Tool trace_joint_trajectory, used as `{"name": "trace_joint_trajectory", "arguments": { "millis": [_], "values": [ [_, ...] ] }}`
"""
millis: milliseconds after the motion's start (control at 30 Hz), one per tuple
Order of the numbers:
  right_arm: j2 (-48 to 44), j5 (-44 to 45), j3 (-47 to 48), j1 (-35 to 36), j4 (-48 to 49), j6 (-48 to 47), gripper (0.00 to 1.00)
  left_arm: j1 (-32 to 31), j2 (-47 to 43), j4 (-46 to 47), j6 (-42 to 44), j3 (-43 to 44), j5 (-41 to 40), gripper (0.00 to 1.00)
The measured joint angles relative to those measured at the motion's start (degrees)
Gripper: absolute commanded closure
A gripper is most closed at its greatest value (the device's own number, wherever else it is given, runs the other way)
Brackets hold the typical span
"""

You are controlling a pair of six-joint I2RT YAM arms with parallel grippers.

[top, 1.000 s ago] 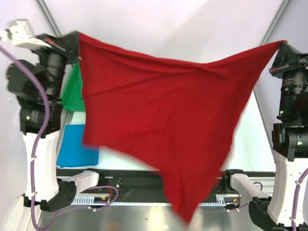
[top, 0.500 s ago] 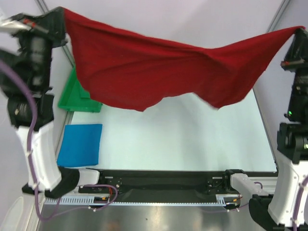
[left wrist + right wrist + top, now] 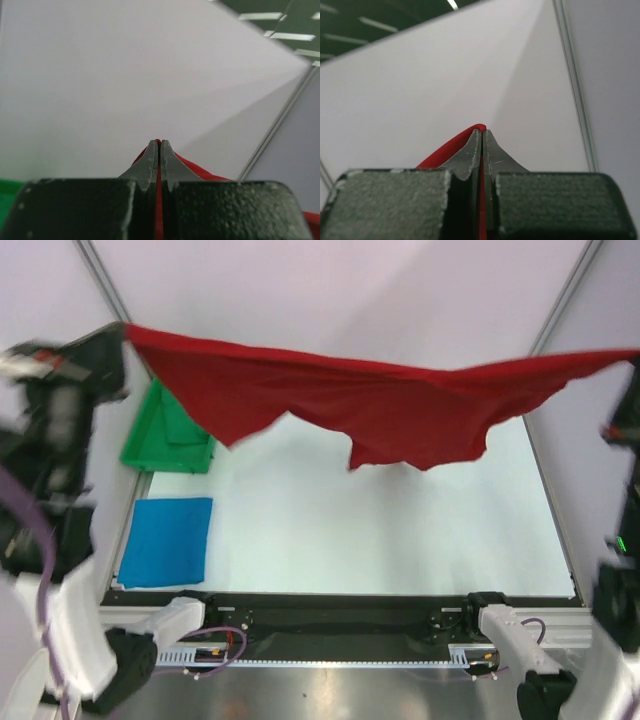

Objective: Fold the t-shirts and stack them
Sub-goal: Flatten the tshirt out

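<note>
Right, spread-out step: left pincer (image 3: 159,146) and right pincer (image 3: 482,134) each pinch one end of the red t-shirt (image 3: 380,410), stretched taut high above the bench (image 3: 400,530). The blue t-shirt (image 3: 168,540) lies folded near-left. Next, probably: lower it flat, keeping tension.

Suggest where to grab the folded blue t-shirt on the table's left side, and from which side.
Pinch the blue t-shirt at its right edge, likely near a corner, coming in over the table to its right. It lies flat as a folded rectangle, so only edges offer a pinch; its left edge sits close to the table's side.
</note>
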Motion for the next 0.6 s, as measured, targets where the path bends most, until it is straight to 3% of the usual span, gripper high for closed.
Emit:
{"name": "trace_joint_trajectory", "arguments": {
  "millis": [167,367,600],
  "values": [
    [-10.2,0.1,3.3,2.4,1.5,0.4,1.0,0.0,-12.5,4.0,0.6,3.2,-0.2,1.0],
    [-14.2,0.5,5.9,6.4,5.3,1.0,1.0,0.0,-16.8,8.7,1.0,8.2,-0.4,1.0],
    [-12.4,2.3,-2.4,9.9,7.0,0.6,1.0,0.1,-15.0,12.8,1.0,-6.3,0.2,1.0]
  ]
}}
